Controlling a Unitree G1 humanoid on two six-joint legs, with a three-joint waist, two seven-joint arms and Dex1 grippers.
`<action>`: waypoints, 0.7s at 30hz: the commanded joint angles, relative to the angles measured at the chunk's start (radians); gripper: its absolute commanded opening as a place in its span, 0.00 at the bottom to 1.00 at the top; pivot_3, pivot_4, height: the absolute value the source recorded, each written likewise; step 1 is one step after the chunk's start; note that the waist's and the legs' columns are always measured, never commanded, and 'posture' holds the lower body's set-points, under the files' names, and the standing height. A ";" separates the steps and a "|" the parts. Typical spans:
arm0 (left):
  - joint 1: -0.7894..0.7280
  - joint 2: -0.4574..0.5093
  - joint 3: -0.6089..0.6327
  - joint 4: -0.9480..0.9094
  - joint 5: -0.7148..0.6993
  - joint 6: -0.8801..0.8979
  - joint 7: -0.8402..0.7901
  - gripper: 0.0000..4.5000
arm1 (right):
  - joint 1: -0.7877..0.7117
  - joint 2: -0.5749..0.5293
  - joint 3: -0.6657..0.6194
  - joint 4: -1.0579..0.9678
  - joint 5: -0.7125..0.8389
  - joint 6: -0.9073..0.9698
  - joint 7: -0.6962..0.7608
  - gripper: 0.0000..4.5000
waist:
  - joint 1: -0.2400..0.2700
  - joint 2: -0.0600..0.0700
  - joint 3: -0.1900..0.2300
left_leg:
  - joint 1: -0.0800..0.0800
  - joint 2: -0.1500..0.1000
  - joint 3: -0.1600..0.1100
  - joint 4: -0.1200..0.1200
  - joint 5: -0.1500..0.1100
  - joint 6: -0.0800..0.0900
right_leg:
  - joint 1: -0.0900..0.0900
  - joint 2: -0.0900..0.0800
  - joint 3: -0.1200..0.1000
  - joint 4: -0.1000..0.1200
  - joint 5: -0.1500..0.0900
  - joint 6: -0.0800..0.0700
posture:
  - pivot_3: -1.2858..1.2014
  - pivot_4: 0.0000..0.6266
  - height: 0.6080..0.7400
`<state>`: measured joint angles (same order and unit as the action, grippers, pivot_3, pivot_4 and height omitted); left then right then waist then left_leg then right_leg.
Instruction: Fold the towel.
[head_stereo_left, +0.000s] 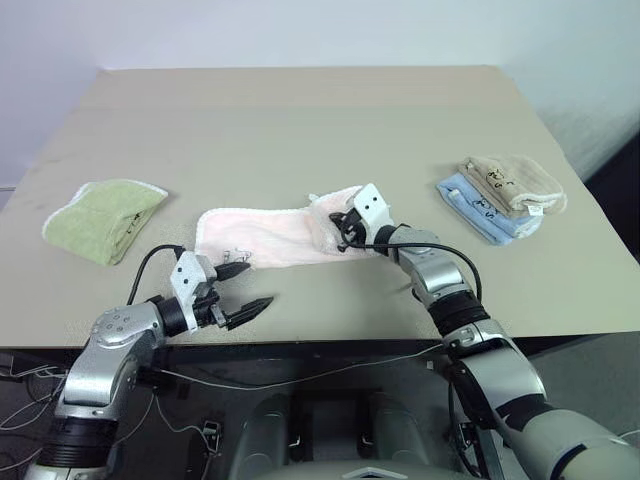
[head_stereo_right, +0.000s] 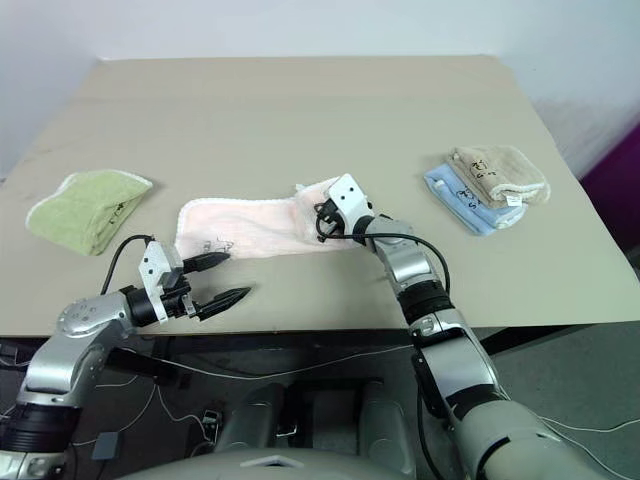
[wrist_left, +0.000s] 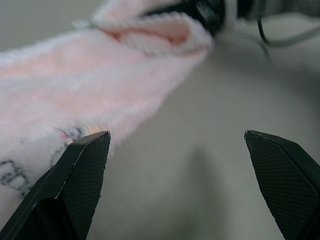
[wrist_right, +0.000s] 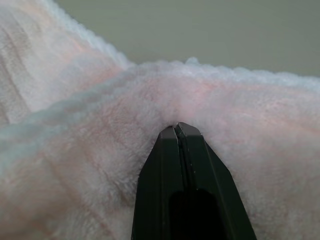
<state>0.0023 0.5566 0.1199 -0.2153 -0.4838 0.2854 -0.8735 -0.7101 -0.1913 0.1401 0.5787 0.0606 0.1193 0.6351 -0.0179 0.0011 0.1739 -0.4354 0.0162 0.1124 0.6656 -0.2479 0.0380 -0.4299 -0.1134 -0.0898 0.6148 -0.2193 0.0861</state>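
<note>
The pale pink towel (head_stereo_left: 262, 238) lies stretched out near the table's front edge, with its right end bunched and slightly raised. My right gripper (head_stereo_left: 340, 228) is at that bunched end, shut against the towel. Its closed fingertips (wrist_right: 179, 129) are in plain view against the cloth. My left gripper (head_stereo_left: 261, 282) hovers open just in front of the towel's left end, holding nothing. In the left wrist view its fingers (wrist_left: 85, 165) stand wide apart, with the towel's marked corner (wrist_left: 45, 150) close beside one of them.
A folded light green towel (head_stereo_left: 105, 218) lies at the left of the table (head_stereo_left: 300, 120). At the right a beige cloth (head_stereo_left: 515, 178) sits stacked on a light blue one (head_stereo_left: 478, 212). The table's front edge (head_stereo_left: 330, 338) runs just beneath both arms.
</note>
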 joint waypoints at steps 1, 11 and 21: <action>0.028 -0.040 0.107 -0.123 -0.143 0.108 0.116 1.00 | 0.021 -0.017 -0.034 -0.172 0.075 0.010 0.072 0.01 | -0.002 0.000 0.000 | 0.000 0.000 0.000 0.000 0.000 0.000 | 0.000 0.000 0.000 0.000 0.000 0.000 | 0.52 0.24 1.00; 0.179 -0.291 0.235 -0.359 -0.530 0.438 0.692 1.00 | 0.014 -0.123 -0.055 -0.375 0.120 0.031 0.155 0.01 | 0.004 -0.001 0.000 | 0.001 -0.001 -0.001 0.000 0.000 0.001 | 0.001 -0.001 0.000 0.000 0.000 0.000 | 0.52 0.24 1.00; 0.091 -0.480 0.293 -0.288 -0.821 0.376 1.217 1.00 | -0.020 -0.120 -0.056 -0.324 0.117 0.009 0.157 0.01 | 0.007 -0.001 0.000 | 0.001 -0.001 -0.002 0.001 -0.003 0.005 | 0.002 -0.001 0.000 0.000 0.000 0.000 | 0.52 0.24 1.00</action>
<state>0.1086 0.0835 0.3913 -0.5087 -1.2797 0.6923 0.2618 -0.7024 -0.3114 0.0999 0.2637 0.1697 0.1521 0.7911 -0.0104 0.0001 0.1742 -0.4346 0.0150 0.1106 0.6671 -0.2509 0.0434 -0.4276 -0.1146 -0.0902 0.6151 -0.2191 0.0859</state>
